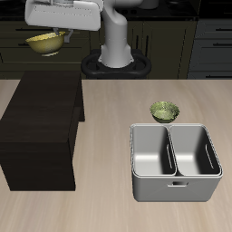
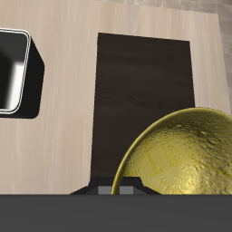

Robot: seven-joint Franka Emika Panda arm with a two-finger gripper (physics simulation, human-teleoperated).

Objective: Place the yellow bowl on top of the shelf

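Note:
The yellow bowl (image 1: 45, 42) hangs from my gripper (image 1: 54, 34), high above the back end of the shelf (image 1: 43, 118). The gripper is shut on the bowl's rim. In the wrist view the bowl (image 2: 186, 159) fills the near field, its glossy patterned inside facing the camera, and the shelf's dark flat top (image 2: 140, 100) lies well below it. The fingertips show at the bottom of that view, one on each side of the bowl's rim.
A grey two-compartment metal bin (image 1: 175, 161) stands near the table's front edge; its corner shows in the wrist view (image 2: 16, 72). An olive-green bowl (image 1: 164, 111) sits on the table just behind the bin. The robot base (image 1: 116, 62) stands at the back.

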